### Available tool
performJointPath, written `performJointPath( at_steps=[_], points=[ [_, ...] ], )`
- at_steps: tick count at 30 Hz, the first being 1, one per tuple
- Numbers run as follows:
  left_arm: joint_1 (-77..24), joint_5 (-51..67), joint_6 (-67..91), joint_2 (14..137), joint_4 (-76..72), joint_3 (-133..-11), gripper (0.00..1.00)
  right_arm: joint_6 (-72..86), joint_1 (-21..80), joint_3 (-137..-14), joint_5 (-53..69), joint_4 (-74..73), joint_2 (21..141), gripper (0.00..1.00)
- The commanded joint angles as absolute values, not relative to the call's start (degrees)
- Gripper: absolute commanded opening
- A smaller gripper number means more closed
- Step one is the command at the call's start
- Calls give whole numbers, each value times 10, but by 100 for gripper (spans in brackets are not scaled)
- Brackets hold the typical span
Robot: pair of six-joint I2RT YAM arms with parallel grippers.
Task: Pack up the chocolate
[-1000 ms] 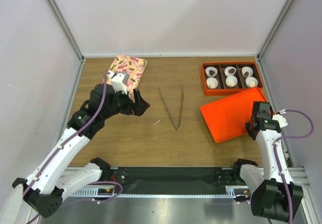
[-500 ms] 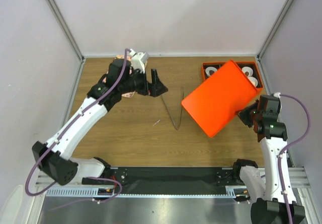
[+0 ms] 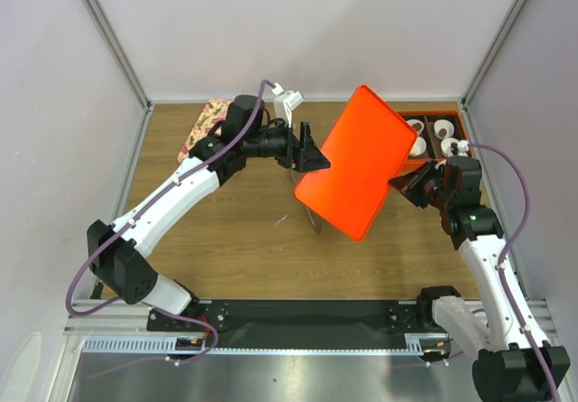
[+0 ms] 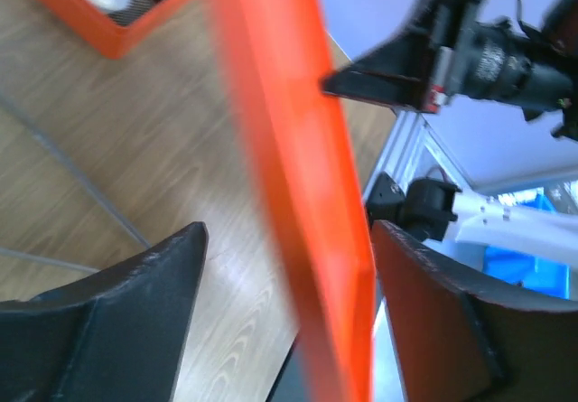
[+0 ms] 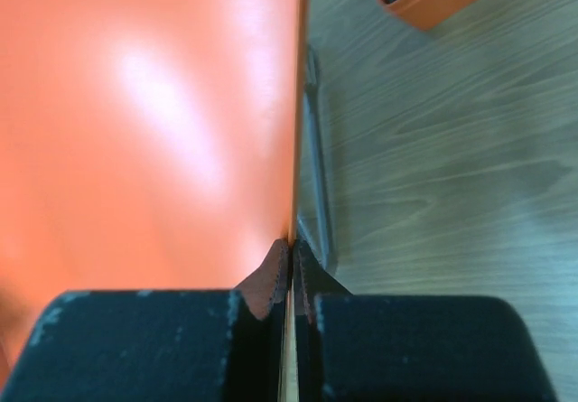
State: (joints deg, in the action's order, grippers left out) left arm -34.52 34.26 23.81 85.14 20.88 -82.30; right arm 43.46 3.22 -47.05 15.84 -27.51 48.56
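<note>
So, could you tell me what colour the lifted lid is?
The lid is orange, clearest from above.

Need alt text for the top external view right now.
The right gripper holds the orange lid tilted in mid-air, and the open left gripper is at its left edge. Behind it sits the orange box of white paper cups; tongs lie partly hidden underneath.

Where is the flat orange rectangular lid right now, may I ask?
Top view: the flat orange rectangular lid hangs tilted above the middle of the table, pinched by the right gripper, its other edge between the open jaws of the left gripper.
</note>
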Motion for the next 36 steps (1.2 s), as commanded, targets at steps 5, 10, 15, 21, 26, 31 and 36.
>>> performJointPath(
  at_steps=[5,10,15,21,26,31,36],
  points=[
    [-364,389,257,851,156,-819,73,450,62,-475,143,-185,490,0],
    [-365,388,256,861,142,-807,46,462,62,-457,144,-163,495,0],
    [-367,391,262,867,117,-795,0,468,62,-458,152,-177,516,23],
    [-392,211,193,846,175,-804,0,457,63,-565,77,-351,536,65],
    [-436,41,138,825,196,-807,0,503,70,-643,68,-397,560,79],
    [-494,-111,99,818,196,-809,0,548,112,-711,48,-359,591,80],
    [-532,-174,76,821,187,-815,0,548,163,-793,4,-357,662,80]
  ],
)
